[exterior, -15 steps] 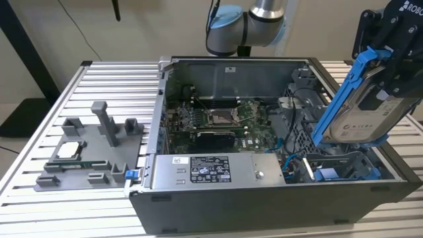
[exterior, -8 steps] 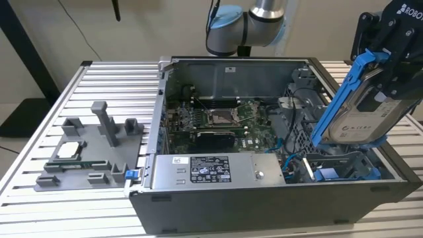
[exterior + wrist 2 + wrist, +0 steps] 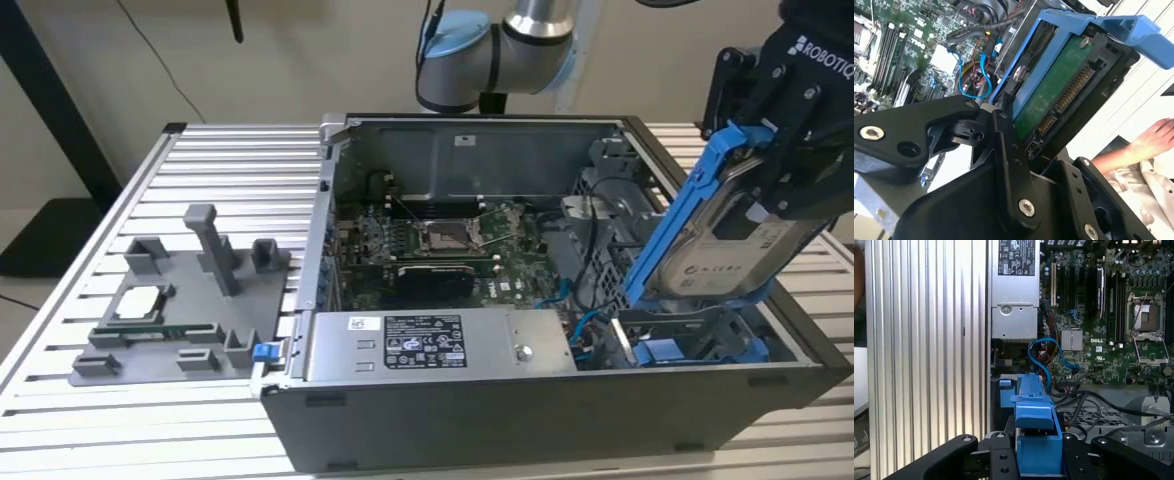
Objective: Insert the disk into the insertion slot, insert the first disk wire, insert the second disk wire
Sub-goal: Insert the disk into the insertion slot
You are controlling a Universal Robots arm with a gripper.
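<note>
Clenched on the flat rectangular silver-grey disk [image 3: 714, 255] in its bright blue plastic carrier frame, the black pincer [image 3: 763, 195] hangs at the exterior view's right. It is over the near right corner of the open dark-grey computer case [image 3: 534, 420]. The disk's long axis stands steep, with its upper end leaning toward the exterior view's right. Its lower end points down at the insertion slot [image 3: 694, 340], a grey metal bay with blue plastic tabs. Whether that end touches the bay I cannot tell. The white label faces the near side. Left of the bay lies a silver labelled power-supply box [image 3: 427, 345], with a green motherboard [image 3: 454, 240] beyond it. The case rests on a ribbed aluminium table [image 3: 200, 160].

In the second wrist view, the black fingers [image 3: 1004, 135] press against the carrier's edge. The disk's green circuit-board underside and its connector row are turned to the camera. Thin blue cables [image 3: 974, 80] loop inside the case behind, and a person's hand [image 3: 1159, 135] shows off to one side.

In the first wrist view, the carrier's blue end sits gripped between the two fingers, with the motherboard far behind it.
</note>
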